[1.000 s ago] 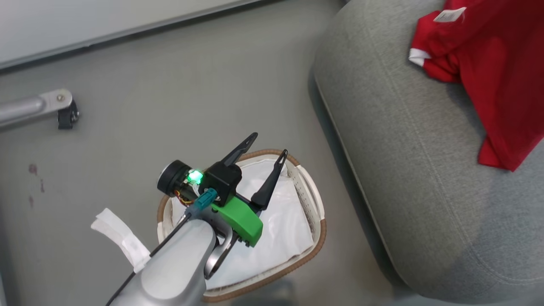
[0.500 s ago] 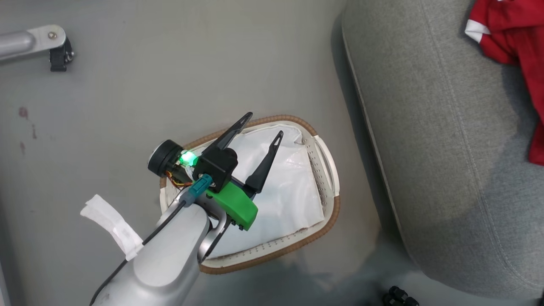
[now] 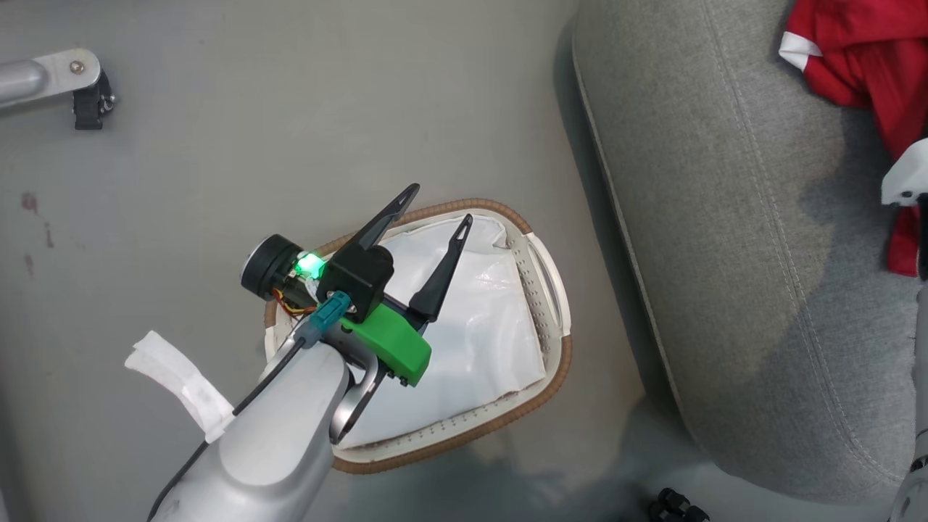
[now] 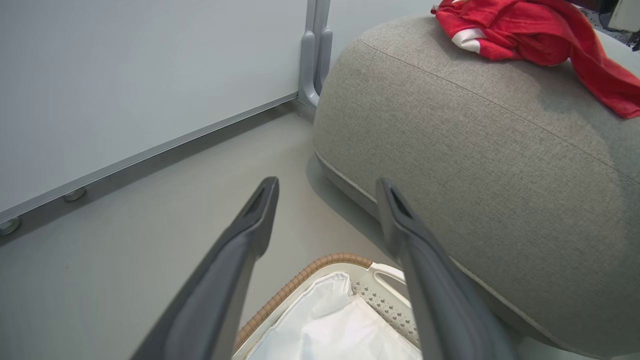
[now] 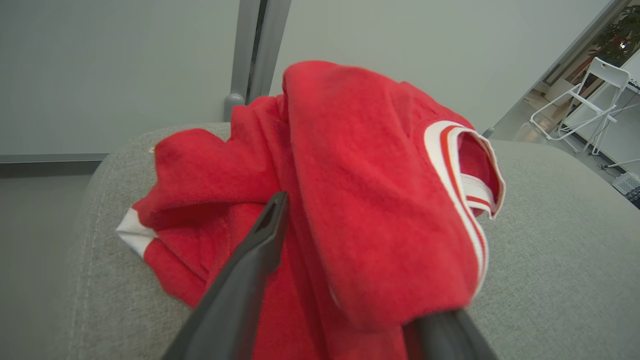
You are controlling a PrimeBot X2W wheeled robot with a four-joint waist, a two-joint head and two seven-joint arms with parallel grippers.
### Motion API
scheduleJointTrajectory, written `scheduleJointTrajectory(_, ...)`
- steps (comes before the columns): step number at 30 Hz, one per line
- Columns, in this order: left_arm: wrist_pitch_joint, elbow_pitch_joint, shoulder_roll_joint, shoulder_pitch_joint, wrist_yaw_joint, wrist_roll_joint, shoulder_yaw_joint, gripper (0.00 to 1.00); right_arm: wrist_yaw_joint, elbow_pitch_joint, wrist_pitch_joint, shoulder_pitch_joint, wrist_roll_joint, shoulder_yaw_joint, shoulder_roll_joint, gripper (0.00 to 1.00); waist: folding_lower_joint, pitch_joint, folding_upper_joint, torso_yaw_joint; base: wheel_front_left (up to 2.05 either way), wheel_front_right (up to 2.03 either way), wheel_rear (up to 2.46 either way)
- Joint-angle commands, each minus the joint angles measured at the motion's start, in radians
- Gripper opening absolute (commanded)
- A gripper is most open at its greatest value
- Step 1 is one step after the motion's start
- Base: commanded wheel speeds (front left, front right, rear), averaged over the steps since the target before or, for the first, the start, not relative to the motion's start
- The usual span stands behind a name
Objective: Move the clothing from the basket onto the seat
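Right arm (image 3: 905, 177) has come in over the clothing (image 3: 859, 54) on the seat (image 3: 725, 217).

Soft, even light; a dim shadow hugs the seat (image 3: 696, 217).

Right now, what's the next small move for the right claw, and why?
Probably open the right claw fully and back it away: the clothing already lies on the seat but drapes over one finger, and the basket seems to hold just its white liner.
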Motion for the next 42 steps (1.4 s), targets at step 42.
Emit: scheduleJointTrajectory(42, 0.001, -0.125, -0.109, 0.434, 0.036, 0.027, 0.536, 1.00, -0.001, -0.188, -0.003, 0.344, 0.097, 0.295, 0.125, 1.00, -0.0001, -0.456, 0.0000, 0.187, 0.00, 0.00, 0.00)
